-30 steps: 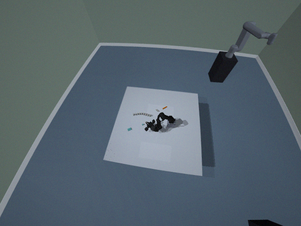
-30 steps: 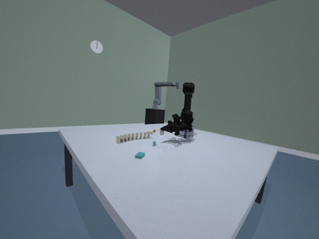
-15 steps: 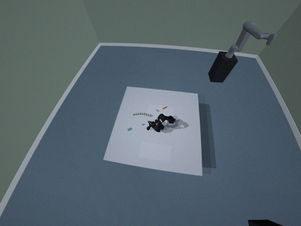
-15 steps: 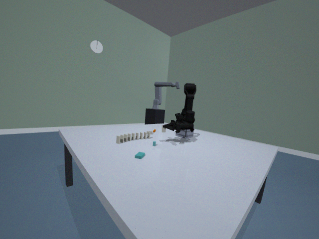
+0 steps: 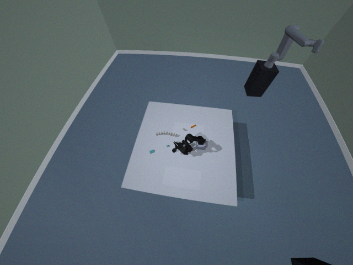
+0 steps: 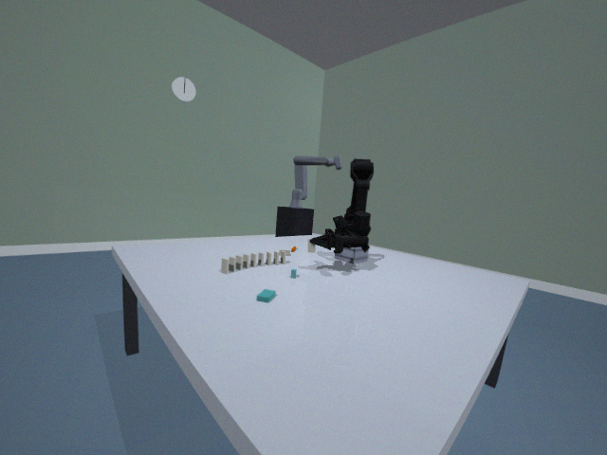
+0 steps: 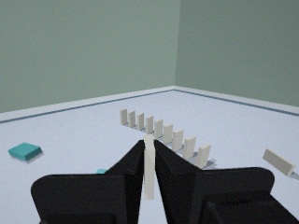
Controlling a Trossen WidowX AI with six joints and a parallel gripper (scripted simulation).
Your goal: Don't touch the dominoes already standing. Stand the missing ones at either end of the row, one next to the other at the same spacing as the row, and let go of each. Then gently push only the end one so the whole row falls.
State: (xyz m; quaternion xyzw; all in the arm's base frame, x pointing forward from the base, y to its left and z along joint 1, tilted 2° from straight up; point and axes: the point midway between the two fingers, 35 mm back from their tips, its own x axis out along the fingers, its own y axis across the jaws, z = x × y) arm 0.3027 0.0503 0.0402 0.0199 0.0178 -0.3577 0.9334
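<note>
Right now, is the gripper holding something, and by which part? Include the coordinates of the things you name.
Yes, the gripper (image 6: 313, 240) (image 7: 148, 144) holds a cream domino (image 6: 311, 246) (image 7: 149, 179) upright. The fingertips pinch it near its upper end, and most of it hangs below them.

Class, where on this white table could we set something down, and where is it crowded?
Room: the near stretch beyond the flat teal block.
Crowded: between the domino row and gripper.
</note>
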